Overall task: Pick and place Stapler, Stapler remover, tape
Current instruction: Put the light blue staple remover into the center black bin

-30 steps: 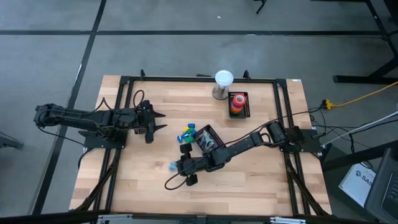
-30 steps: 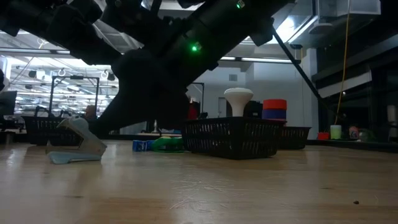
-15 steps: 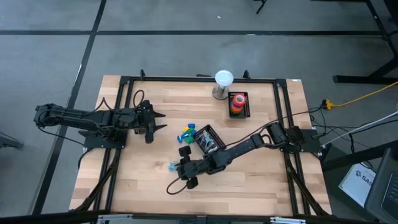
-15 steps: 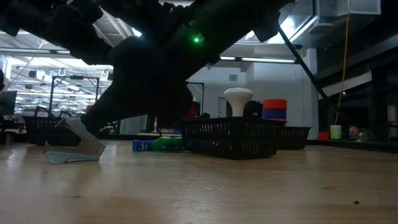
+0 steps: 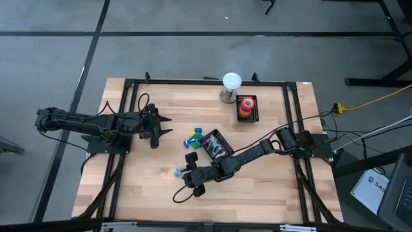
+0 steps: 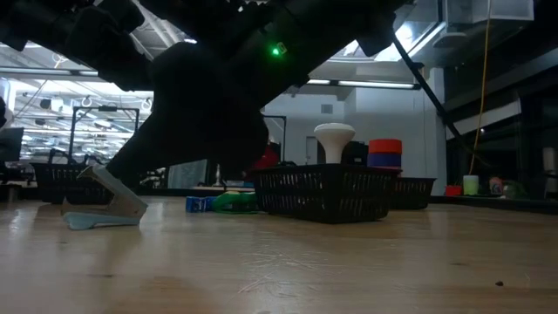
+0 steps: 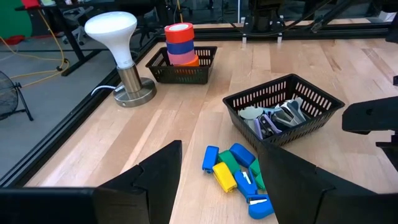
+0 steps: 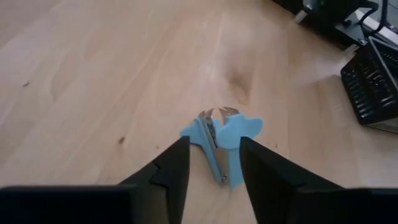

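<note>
**Right hand over the staple remover**

The right hand (image 8: 211, 171) hangs low over the desk (image 5: 257, 193), fingers apart, astride the light blue staple remover (image 8: 222, 138) lying flat. Farther off, small staplers (image 7: 239, 177) lie beside a black basket (image 7: 283, 115). Beyond, stacked tape (image 7: 180, 43) fills another basket. The left hand (image 5: 164, 127) waits open.

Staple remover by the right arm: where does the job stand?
Done: tape rolls stacked in the far basket, removers in the near basket. In hand: right pincer open around a light-blue staple remover on the table. Left: coloured staplers loose; left pincer waits.
</note>
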Motion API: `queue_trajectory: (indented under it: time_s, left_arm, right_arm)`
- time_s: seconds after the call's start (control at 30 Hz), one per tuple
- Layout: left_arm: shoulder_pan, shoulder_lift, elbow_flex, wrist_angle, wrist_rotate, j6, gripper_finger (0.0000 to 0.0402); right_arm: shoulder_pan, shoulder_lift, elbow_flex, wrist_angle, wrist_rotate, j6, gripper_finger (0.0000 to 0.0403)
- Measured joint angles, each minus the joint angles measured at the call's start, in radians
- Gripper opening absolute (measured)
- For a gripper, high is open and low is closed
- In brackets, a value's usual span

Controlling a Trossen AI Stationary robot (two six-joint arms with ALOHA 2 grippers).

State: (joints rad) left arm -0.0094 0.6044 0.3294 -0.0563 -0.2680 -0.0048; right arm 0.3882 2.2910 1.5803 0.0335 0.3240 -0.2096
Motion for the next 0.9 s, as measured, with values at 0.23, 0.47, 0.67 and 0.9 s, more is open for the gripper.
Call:
queue_trajectory:
  time_s: [0.23, 0.47, 0.67, 0.9]
  left_arm:
    - [0.0, 0.0, 0.0, 0.0, 0.0, 0.0, 0.021]
    - [0.0, 0.0, 0.0, 0.002, 0.0, 0.0, 0.021]
    - [0.0, 0.0, 0.0, 0.0, 0.0, 0.0, 0.021]
    - [0.0, 0.0, 0.0, 0.0, 0.0, 0.0, 0.021]
  right_arm:
    - [0.003, 0.01, 0.02, -0.017, 0.05, 0.0, 0.017]
    - [0.007, 0.047, 0.099, -0.086, 0.05, -0.001, 0.0153]
    - [0.007, 0.047, 0.1, -0.086, 0.072, 0.027, 0.0139]
    - [0.001, 0.051, 0.1, -0.092, 0.076, 0.07, 0.0111]
